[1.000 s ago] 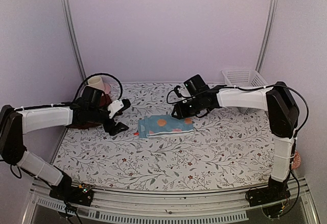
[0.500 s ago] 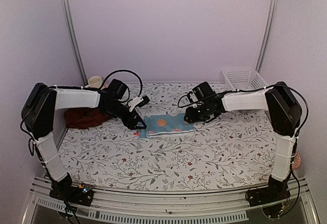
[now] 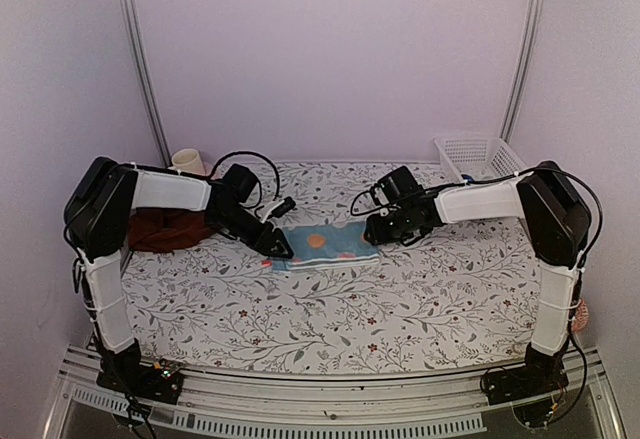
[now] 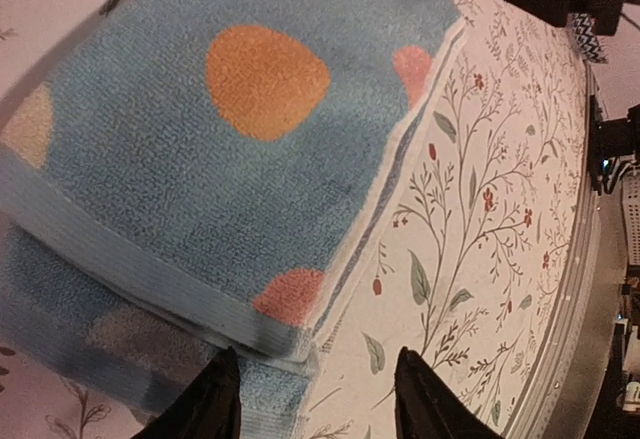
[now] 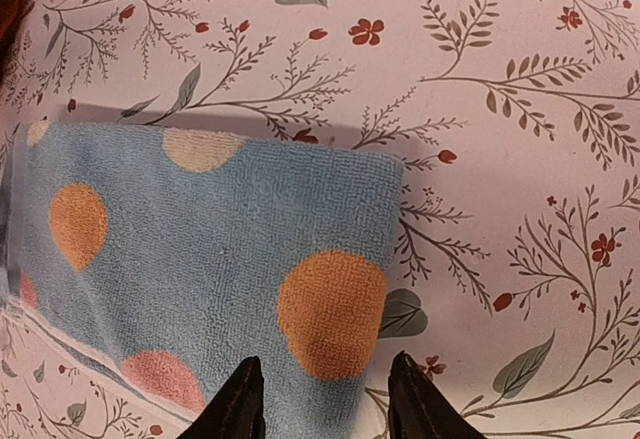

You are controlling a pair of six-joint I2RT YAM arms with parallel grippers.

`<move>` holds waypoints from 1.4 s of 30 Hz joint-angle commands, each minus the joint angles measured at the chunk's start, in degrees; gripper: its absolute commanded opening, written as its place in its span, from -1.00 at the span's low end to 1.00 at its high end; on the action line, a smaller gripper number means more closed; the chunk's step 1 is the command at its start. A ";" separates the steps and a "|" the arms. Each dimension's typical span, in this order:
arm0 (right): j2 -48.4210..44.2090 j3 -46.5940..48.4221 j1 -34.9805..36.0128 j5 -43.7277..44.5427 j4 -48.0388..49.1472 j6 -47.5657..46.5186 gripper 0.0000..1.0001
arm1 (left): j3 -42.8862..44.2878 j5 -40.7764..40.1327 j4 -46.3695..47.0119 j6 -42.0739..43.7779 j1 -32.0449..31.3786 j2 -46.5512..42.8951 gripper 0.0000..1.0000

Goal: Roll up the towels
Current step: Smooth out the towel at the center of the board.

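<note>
The counter (image 3: 330, 309) wears a white covering printed with leafy sprigs and small red flowers. A folded light-blue towel (image 3: 325, 247) with orange and pink spots lies flat near its middle. A bunched maroon towel (image 3: 165, 229) sits at the left edge, a cream cup (image 3: 186, 162) in the back left corner and a white basket (image 3: 480, 154) at the back right.

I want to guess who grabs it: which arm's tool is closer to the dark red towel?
Left. The left tool is at the blue spotted towel's left end, toward the dark red towel. The right tool is at the blue one's right end, farther off.
</note>
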 commanded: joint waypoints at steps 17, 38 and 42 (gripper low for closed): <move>-0.10 1.76 1.28 2.11 1.02 1.05 -0.13 | 1.80 2.19 2.70 -8.03 3.70 5.92 -0.01; 0.15 2.23 1.84 3.04 0.25 0.58 -0.13 | 4.46 0.60 3.57 -11.34 3.69 8.19 -0.25; 0.34 2.59 1.92 3.09 0.12 0.57 -0.13 | 5.03 1.17 3.54 -11.22 3.71 8.89 -0.34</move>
